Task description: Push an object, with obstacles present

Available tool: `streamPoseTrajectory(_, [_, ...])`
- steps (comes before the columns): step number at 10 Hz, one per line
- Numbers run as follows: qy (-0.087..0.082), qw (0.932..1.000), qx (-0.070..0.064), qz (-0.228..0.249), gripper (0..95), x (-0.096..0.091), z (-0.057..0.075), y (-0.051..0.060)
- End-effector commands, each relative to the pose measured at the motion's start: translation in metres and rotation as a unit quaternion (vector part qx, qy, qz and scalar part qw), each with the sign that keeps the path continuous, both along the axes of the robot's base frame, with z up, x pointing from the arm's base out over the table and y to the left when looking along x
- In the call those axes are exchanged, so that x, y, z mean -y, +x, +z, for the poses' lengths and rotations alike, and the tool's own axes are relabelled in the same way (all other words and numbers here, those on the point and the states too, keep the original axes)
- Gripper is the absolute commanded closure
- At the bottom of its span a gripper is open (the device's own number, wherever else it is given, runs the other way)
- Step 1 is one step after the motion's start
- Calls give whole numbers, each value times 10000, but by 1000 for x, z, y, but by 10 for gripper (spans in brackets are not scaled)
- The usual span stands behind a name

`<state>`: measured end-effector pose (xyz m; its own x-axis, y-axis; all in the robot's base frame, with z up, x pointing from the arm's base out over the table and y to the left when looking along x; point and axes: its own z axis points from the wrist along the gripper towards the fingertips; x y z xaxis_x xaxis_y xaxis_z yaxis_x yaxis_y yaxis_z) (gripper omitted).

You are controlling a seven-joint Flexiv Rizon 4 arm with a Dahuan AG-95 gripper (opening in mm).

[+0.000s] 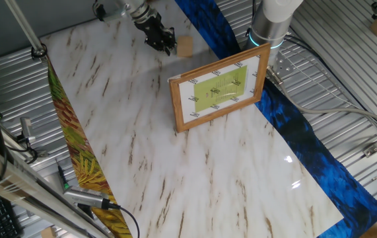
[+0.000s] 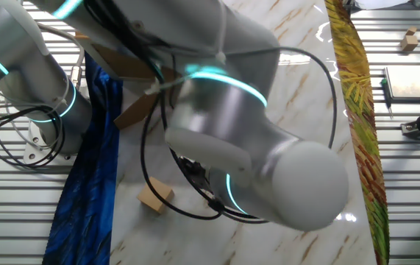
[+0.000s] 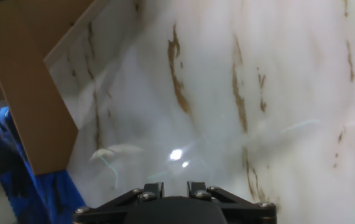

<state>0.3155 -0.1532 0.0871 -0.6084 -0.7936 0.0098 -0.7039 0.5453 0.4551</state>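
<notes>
Marble-patterned worktop (image 1: 142, 165) fills most of what I can see, with a blue cloth (image 1: 300, 132) running along the edge on the far side of the block from my gripper. A wooden picture frame (image 1: 218, 92) stands upright on the worktop, well apart from my gripper and on the same side as the block. I take the frame to be the obstacle.

The thing I am to push, a small wooden block (image 1: 185, 45), sits just beside my gripper (image 1: 167, 45), between it and the cloth. I cannot tell whether I am touching the block yet. My gripper is low over the worktop, and its fingers look close together with nothing between them. Even so, no view shows the tips clearly, so I cannot tell if they are fully closed.

I judge this to be the start of the push: I am lined up beside the block with little or no travel made. The next move calls for steady sideways contact low on the block. It also needs a path that keeps the block off the cloth and clear of the frame.
</notes>
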Motion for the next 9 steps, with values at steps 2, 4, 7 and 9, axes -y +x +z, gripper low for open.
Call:
streamPoseTrajectory(2, [-86, 9999, 40, 58, 760, 6, 8, -4])
streamPoseTrajectory(4, [-101, 9999, 53, 95, 760, 9, 14, -5])
streamPoseTrajectory(7, [-193, 9997, 108, 46, 760, 11, 23, -7])
streamPoseTrajectory(9, [-281, 9994, 166, 95, 950, 11, 27, -6])
